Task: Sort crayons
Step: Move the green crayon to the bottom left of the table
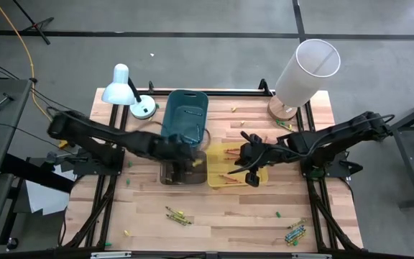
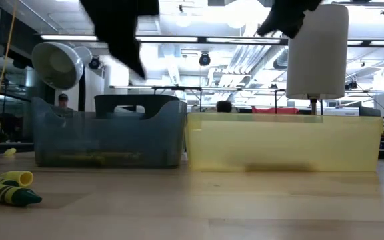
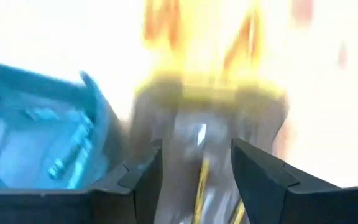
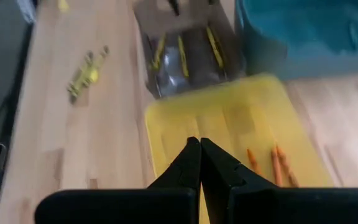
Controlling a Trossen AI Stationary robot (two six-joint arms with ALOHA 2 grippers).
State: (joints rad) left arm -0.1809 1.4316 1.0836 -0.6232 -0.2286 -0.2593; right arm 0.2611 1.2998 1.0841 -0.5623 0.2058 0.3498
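Overhead: three bins — teal bin [image 1: 185,115], clear bin [image 1: 182,171], yellow bin [image 1: 225,167] holding orange crayons [image 1: 230,153]. Left wrist: left end effector [image 3: 194,171] spread above the clear bin. Right wrist: right end effector [image 4: 199,163] pressed together over the yellow bin; three yellow crayons [image 4: 182,46] in the clear one.

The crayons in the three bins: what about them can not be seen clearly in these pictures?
- Clear grey plastic bin: the high view is blocked by the left gripper; the left wrist view is blurred, so the yellow sticks cannot be counted.
- Yellow plastic bin: low view, its cloudy wall hides the contents.
- Teal plastic bin: high view, contents too small to tell.
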